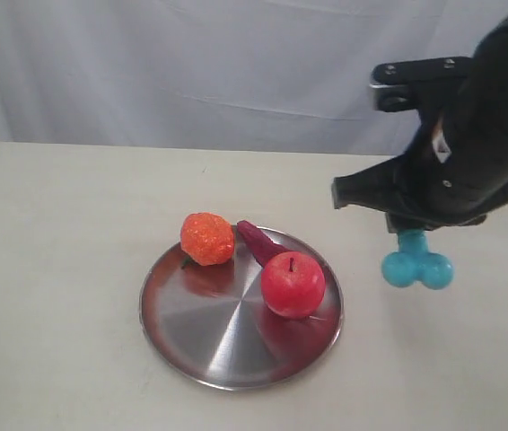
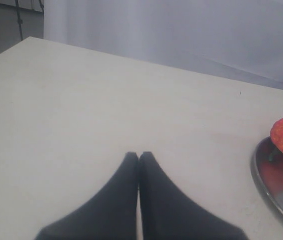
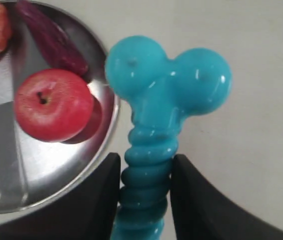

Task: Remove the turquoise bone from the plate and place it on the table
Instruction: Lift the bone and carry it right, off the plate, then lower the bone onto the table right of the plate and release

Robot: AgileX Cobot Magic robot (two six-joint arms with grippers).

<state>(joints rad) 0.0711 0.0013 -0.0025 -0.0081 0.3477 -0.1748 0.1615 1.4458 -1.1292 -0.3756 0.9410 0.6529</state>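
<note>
The turquoise bone (image 1: 416, 265) hangs knobs-down over the table (image 1: 56, 269), right of the plate (image 1: 202, 337), past its rim. My right gripper (image 3: 145, 172) is shut on the bone's (image 3: 167, 82) ribbed shaft, both black fingers pressed against it. In the exterior view that gripper hides the bone's upper end. The knobs do not touch the tabletop. The round steel plate (image 3: 36, 170) lies beside the bone in the right wrist view. My left gripper (image 2: 139, 155) is shut on nothing, well above bare table, left of the plate's rim (image 2: 261, 172).
On the plate sit a red apple (image 1: 293, 284), an orange mandarin-like fruit (image 1: 206, 238) and a dark purple, sweet-potato-like piece (image 1: 259, 241). A white curtain (image 1: 191, 63) backs the table's far edge.
</note>
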